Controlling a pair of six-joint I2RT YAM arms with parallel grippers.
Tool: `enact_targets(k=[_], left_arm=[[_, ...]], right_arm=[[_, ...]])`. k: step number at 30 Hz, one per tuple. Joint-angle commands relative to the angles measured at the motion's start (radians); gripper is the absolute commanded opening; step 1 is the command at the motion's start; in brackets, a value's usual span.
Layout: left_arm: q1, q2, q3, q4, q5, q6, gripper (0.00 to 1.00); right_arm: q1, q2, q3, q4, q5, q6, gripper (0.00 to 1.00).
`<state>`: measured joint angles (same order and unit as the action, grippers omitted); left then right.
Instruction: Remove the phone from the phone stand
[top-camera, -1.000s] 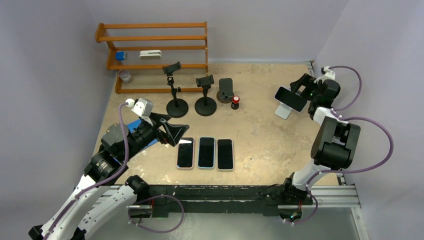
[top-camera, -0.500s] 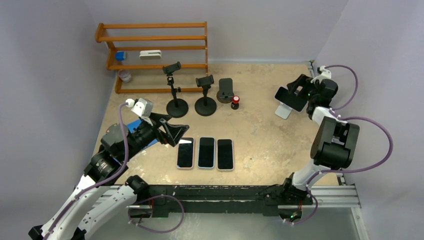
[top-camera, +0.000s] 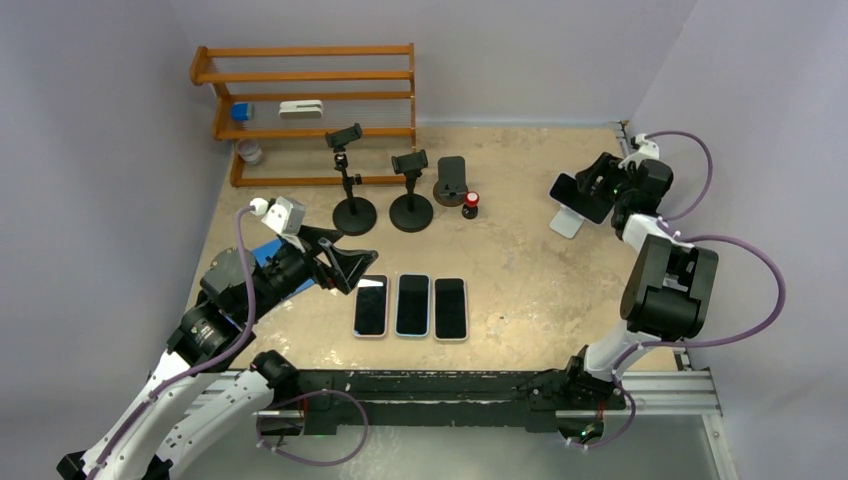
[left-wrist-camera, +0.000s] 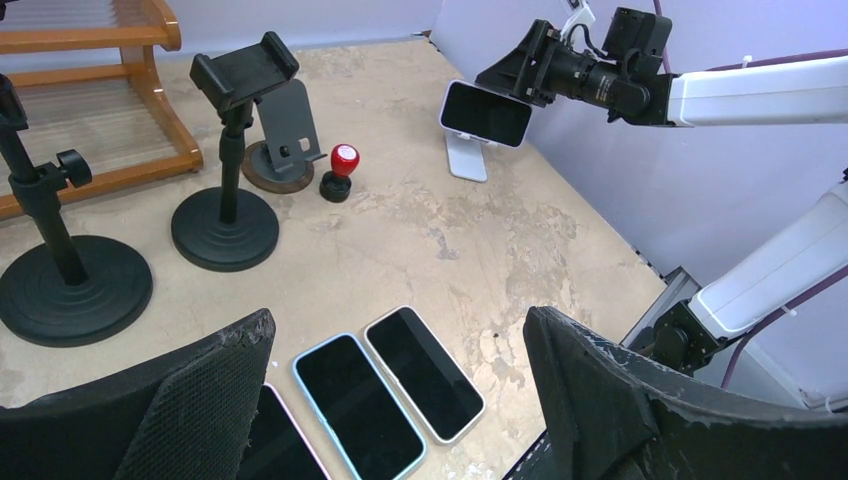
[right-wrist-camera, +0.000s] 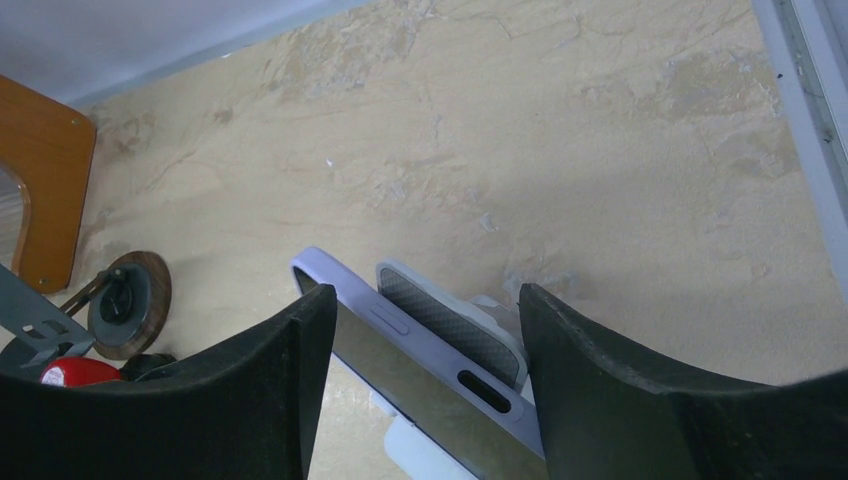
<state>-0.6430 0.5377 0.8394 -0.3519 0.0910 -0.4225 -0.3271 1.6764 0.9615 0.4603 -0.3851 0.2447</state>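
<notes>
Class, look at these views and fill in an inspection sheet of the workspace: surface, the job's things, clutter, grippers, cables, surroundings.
Surface: beige mottled tabletop, no spills seen.
Job's things: phone sits sideways on the white phone stand, far right.
Clutter: three phones flat in a row; two tripod holders, empty; a dark desk stand; a red-capped item; wooden rack at the back left.
Grippers: left gripper open, holding nothing, beside that row; right gripper astride the phone, contact unclear.
Cables: purple cables loop along both arms, none seen lying on the table.
Surroundings: pale walls on three sides.
</notes>
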Motion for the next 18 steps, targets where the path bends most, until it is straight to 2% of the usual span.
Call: enact_targets(k=[1, 10, 18], left_arm=[[-0.006, -0.011, 0.005, 0.062, 0.012, 0.019, 0.93], [-0.006, -0.017, 0.003, 0.062, 0.015, 0.018, 0.93], [-0.01, -0.021, 0.003, 0.062, 0.015, 0.019, 0.93]], right_arm=[[0.008, -0.056, -0.008, 0.011, -0.009, -0.015, 0.68], [0.024, -0.073, -0.018, -0.017, -0.014, -0.023, 0.72], [0.036, -0.087, -0.029, -0.041, 0.006, -0.034, 0.61]])
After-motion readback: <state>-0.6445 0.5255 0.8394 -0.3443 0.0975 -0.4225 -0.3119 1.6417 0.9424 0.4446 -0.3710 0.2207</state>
